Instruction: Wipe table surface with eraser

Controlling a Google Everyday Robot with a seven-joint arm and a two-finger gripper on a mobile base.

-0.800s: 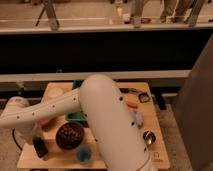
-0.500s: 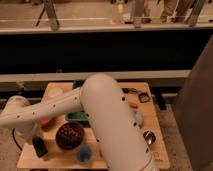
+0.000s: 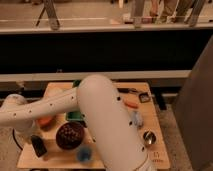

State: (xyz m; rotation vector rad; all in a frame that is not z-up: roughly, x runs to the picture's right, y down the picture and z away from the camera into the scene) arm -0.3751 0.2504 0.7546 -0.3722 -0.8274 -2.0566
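While the gripper [image 3: 33,139] is clenching the small black rectangular eraser [image 3: 39,147] at the near left corner of the light tan wooden table surface [image 3: 56,156], beside the dark round bowl [image 3: 70,135], the wiping is calling for flat, steady strokes away from it.

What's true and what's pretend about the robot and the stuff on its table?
1. The eraser is black. True.
2. The dark bowl sits left of the eraser. False: it sits to the eraser's right.
3. The gripper hangs high over the middle of the table. False: it is low at the table's front left corner, shut on the eraser.
4. A shiny metal cup stands near the table's right side. True.
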